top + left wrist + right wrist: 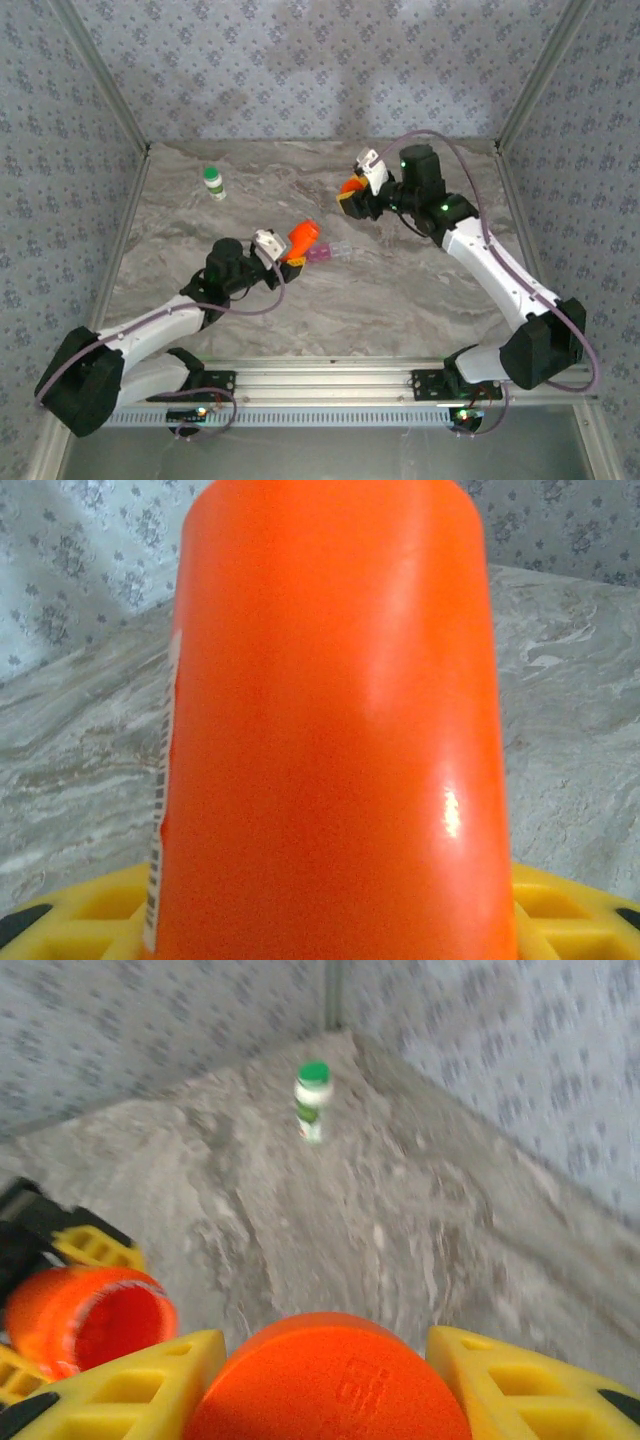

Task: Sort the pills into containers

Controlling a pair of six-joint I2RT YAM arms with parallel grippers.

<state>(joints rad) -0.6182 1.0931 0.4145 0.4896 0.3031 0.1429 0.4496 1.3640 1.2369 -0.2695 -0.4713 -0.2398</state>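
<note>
My left gripper (289, 252) is shut on an orange pill bottle (304, 237), which lies tilted with its mouth toward the containers (334, 252), a clear strip-shaped pill box with a pink section on the table. In the left wrist view the bottle (330, 720) stands between yellow fingers (80, 920). My right gripper (352, 196), raised at the back right, is shut on the orange cap (325, 1385). From the right wrist view the uncapped bottle (90, 1318) shows its open mouth. The pills are hidden.
A white bottle with a green cap (214, 182) stands upright at the back left, also seen as the green-capped bottle (312, 1100) near the corner. Patterned walls close the table on three sides. Marbled table surface (400, 300) lies bare in front of the pill box.
</note>
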